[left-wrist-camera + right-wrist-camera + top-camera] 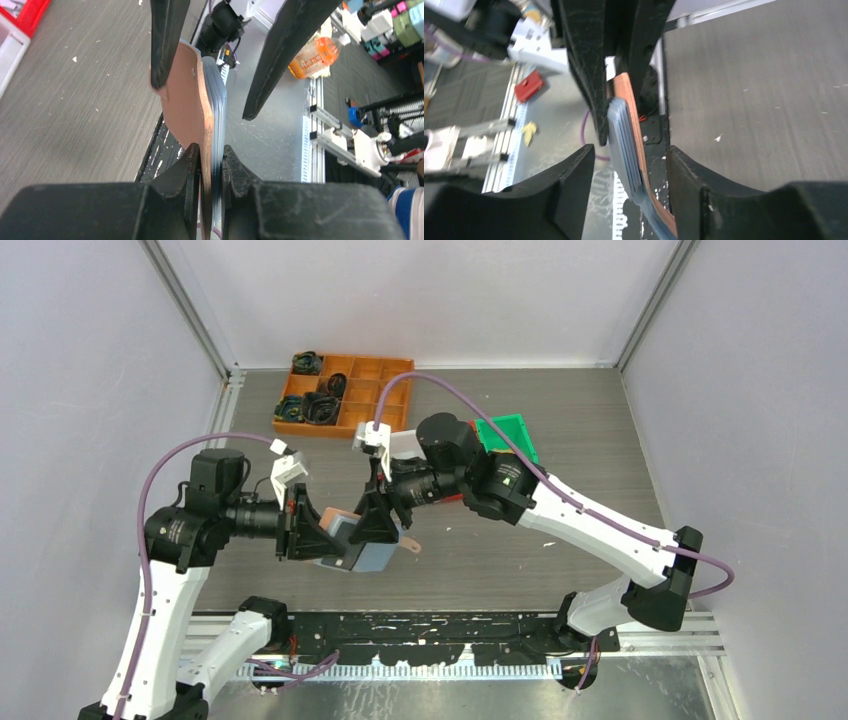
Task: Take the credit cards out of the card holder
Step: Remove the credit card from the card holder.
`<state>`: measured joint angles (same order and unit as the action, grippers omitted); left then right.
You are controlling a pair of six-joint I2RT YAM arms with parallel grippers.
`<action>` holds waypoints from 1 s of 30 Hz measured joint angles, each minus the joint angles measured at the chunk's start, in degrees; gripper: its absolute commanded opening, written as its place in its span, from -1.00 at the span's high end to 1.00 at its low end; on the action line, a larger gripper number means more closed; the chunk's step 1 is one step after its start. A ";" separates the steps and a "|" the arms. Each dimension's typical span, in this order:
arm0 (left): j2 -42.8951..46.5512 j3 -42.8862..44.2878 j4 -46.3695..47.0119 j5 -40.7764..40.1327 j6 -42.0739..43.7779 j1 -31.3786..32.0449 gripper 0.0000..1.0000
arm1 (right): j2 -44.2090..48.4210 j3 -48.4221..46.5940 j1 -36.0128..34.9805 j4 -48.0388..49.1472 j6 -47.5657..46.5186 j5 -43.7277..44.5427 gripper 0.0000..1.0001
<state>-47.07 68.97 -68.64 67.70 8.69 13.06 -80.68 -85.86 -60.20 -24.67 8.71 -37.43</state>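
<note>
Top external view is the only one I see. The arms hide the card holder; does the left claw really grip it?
Observer: Yes. The left wrist view shows the left claw shut on the card holder, pinching pink cover and bluish sleeves together.
Operator: Does the right claw grip also?
Observer: No. The right claw is open, one finger on each side of the holder, not clamping.
Operator: How many sleeves are there?
Observer: I cannot count exactly; the right wrist view shows several thin layers edge-on beside the cover.
</note>
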 measured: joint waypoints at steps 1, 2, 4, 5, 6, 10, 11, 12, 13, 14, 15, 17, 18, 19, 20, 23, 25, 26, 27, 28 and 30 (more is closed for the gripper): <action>0.20 -0.42 1.88 -0.63 -2.45 0.00 1.00 | 0.35 0.13 0.24 0.63 0.90 2.19 -0.35; 0.39 -0.87 3.65 -1.31 -4.61 0.00 1.00 | 1.01 0.52 0.57 1.46 2.03 4.26 -0.46; 0.79 -1.88 7.45 -3.10 -9.40 0.00 1.00 | 3.89 2.58 2.01 3.89 5.11 9.01 -0.57; 0.85 -2.23 9.27 -4.22 -11.85 0.00 1.00 | 6.05 3.98 2.89 4.85 6.97 11.85 -0.59; 0.85 -2.29 10.58 -5.14 -13.77 0.00 1.00 | 7.91 4.83 3.48 4.98 8.24 13.86 -0.60; 0.39 -2.29 15.37 -7.82 -19.89 0.00 1.00 | 15.67 6.36 5.07 6.27 14.84 18.64 -0.44; 0.11 -2.29 16.39 -8.37 -21.38 0.00 1.00 | 17.55 7.87 4.90 7.78 16.96 18.45 -0.42; -0.20 -2.29 17.18 -8.70 -22.56 0.00 1.00 | 19.08 9.94 4.76 9.42 19.19 18.18 -0.40; -0.50 -2.29 18.05 -9.07 -23.93 0.00 1.00 | 20.41 12.55 4.66 11.45 21.75 17.81 -0.34; -0.74 -2.29 18.80 -9.38 -25.11 0.00 1.00 | 21.55 15.56 4.57 14.05 24.24 17.44 -0.32; -0.92 -2.29 19.47 -9.55 -26.40 0.00 1.00 | 22.10 17.79 4.50 15.76 26.14 17.18 -0.29; -1.09 -2.29 20.90 -9.55 -28.85 0.00 1.00 | 22.14 23.19 4.50 21.03 30.99 16.76 -0.27; -1.09 -2.29 21.53 -9.53 -29.99 0.00 1.00 | 21.59 25.31 4.50 23.19 33.16 16.48 -0.26; -1.09 -2.29 21.94 -9.51 -31.04 0.00 1.00 | 20.39 26.67 4.50 24.50 34.77 16.26 -0.25; -1.09 -2.27 22.32 -9.46 -32.04 0.00 1.00 | 18.51 28.17 4.50 25.90 36.72 15.96 -0.24; -1.36 -2.21 22.60 -9.16 -33.68 0.00 1.00 | 15.06 30.71 4.50 28.48 40.68 15.32 -0.22; -1.75 -2.14 22.71 -8.70 -34.45 -0.02 1.00 | 13.90 31.39 4.50 30.56 42.73 14.99 -0.19; -1.86 -2.14 22.71 -8.50 -34.75 -0.04 1.00 | 13.66 31.54 4.50 31.91 43.63 14.80 -0.16; -1.95 -2.14 22.73 -8.37 -34.95 -0.07 1.00 | 13.51 31.56 4.50 33.42 44.50 14.60 -0.14; -1.99 -2.14 22.73 -8.26 -35.10 -0.09 1.00 | 13.35 31.56 4.50 34.56 45.27 14.45 -0.12; -1.99 -1.97 22.67 -8.11 -35.10 -0.22 1.00 | 12.74 31.56 4.52 37.07 46.60 14.08 -0.06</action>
<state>-49.06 67.00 -45.98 59.59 -26.41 12.84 -67.94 -54.30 -55.68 12.40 55.31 -23.35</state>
